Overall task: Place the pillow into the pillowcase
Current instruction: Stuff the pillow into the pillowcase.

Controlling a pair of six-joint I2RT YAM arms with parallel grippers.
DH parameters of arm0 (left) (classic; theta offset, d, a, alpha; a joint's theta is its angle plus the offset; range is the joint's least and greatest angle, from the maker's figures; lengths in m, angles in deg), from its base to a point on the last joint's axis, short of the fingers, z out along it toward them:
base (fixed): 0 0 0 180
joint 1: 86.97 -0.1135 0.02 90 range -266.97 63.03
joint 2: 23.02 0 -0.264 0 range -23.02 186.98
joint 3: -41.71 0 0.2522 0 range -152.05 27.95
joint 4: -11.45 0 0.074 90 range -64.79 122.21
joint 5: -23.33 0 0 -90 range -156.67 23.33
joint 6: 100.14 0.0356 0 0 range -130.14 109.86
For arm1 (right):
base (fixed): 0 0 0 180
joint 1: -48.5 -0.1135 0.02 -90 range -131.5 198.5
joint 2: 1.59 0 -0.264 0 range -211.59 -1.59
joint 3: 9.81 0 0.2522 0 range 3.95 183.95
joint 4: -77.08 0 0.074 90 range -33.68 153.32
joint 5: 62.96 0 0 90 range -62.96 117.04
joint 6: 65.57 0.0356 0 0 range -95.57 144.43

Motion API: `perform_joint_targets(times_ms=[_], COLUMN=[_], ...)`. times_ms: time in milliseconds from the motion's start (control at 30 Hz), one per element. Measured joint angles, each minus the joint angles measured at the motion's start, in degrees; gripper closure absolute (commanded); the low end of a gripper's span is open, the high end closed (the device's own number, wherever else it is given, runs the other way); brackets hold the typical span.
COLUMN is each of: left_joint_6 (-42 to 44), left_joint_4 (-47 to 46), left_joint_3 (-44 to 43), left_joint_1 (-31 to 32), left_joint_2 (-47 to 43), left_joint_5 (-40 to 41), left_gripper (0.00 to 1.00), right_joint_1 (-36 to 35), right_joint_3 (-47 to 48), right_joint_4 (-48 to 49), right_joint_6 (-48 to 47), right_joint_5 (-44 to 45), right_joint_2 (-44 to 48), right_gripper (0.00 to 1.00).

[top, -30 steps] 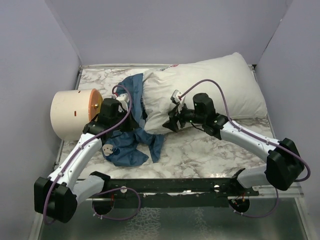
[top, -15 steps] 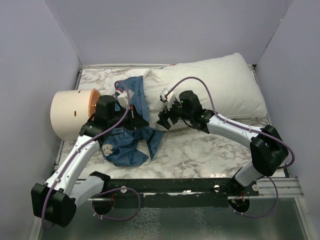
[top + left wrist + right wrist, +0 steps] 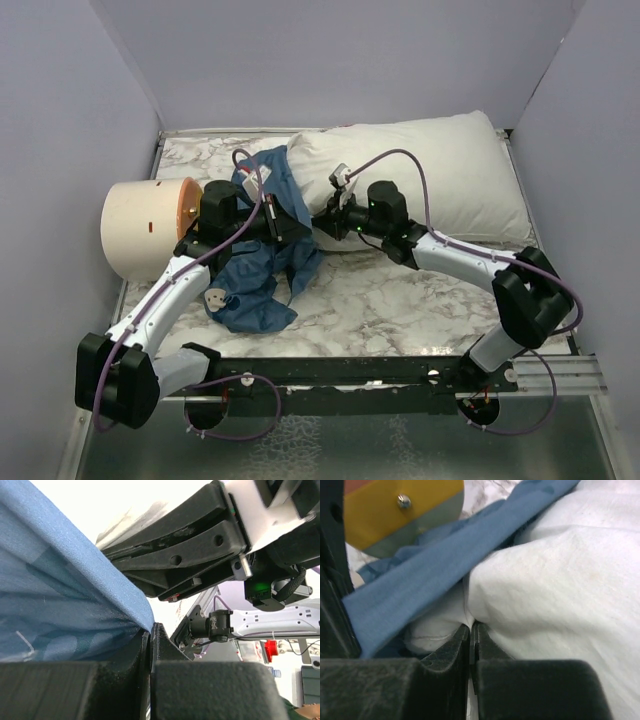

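- At the near left of the table, find the pillowcase. It lies crumpled on the marble top, with one flap raised toward the pillow.
- Note that the left gripper is closed. The left wrist view shows a blue hem of the pillowcase caught at the jaw line.
- Note that the right gripper is also closed, just beside the left one. It pinches a fold of white cover at the left end of the pillow.
- Keep both arms off the cream cylinder, which stands left of the pillowcase and close to the left arm.
- Treat the pillowcase as thin, limp and light. It sags wherever you do not hold it, so take it by the hem of the mouth and keep the opening spread.
- Treat the pillow as soft, bulky and springy. A pinch catches only the cover cloth and may slip, so grip a corner or the end seam, where the cloth bunches.
- Find the pillow across the far right of the table, near the back wall. Blue cloth drapes over its left end, and nearly all of it appears to be outside the pillowcase.
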Motion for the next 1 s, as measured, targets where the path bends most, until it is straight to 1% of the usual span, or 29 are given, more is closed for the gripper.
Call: perform_joint_targets(times_ms=[133, 300, 400, 467, 533, 567, 600, 667, 700, 733, 800, 900, 967, 1000], left_joint_6=[-0.02, -0.66, -0.76, -0.28, 0.76, 1.84, 2.86, 5.22, 6.69, 8.0, 10.25, 14.38, 16.59, 17.46], left_joint_4=[0.09, -0.5, -0.81, -0.74, 0.39, 1.53, 3.26, 7.72, 10.21, 13.05, 17.88, 24.83, 27.06, 27.74], left_joint_3=[0.85, 4.11, 5.25, 5.99, 6.88, 7.21, 7.48, 7.5, 7.41, 7.17, 5.92, -0.02, -4.42, -6.32], left_joint_1=[-0.02, -0.02, 0.0, 0.0, 0.0, 0.0, 0.0, 0.0, 0.0, 0.0, -0.02, -0.07, -0.07, -0.07], left_joint_2=[-0.66, -4.02, -5.42, -5.64, -5.46, -5.38, -5.29, -5.53, -6.03, -6.99, -9.25, -12.7, -13.73, -13.99], left_joint_5=[-0.5, -1.46, -1.49, -1.46, -1.29, -1.05, -0.5, 1.03, 2.27, 3.58, 6.1, 10.69, 13.35, 14.62], left_gripper=[0.92, 0.83, 0.71, 0.58, 0.46, 0.41, 0.36, 0.27, 0.25, 0.23, 0.23, 0.23, 0.24, 0.24], right_joint_1=[0.35, 0.83, 0.85, 0.85, 0.72, 0.72, 0.42, 0.04, -0.22, -0.37, -0.66, -0.81, -0.81, -0.81], right_joint_3=[0.09, -0.44, -3.28, -5.33, -7.98, -7.98, -10.54, -12.55, -13.68, -14.58, -15.1, -14.36, -12.55, -11.52], right_joint_4=[5.7, 12.04, 17.92, 22.03, 28.04, 28.04, 29.38, 30.21, 29.22, 27.41, 22.71, 13.62, 8.24, 6.25], right_joint_6=[5.6, 10.99, 14.4, 16.9, 20.22, 20.22, 21.07, 20.68, 19.76, 18.18, 14.82, 8.2, 4.42, 2.84], right_joint_5=[-1.79, -5.81, -10.32, -14.03, -20.09, -20.09, -21.79, -24.2, -25.05, -25.33, -25.57, -24.26, -22.6, -21.66], right_joint_2=[-0.81, -3.89, -7.23, -9.9, -12.31, -12.31, -13.18, -12.35, -11.08, -9.38, -5.31, 3.13, 7.85, 9.57], right_gripper=[0.98, 0.97, 0.96, 0.94, 0.79, 0.68, 0.6, 0.48, 0.44, 0.37, 0.28, 0.19, 0.13, 0.07])
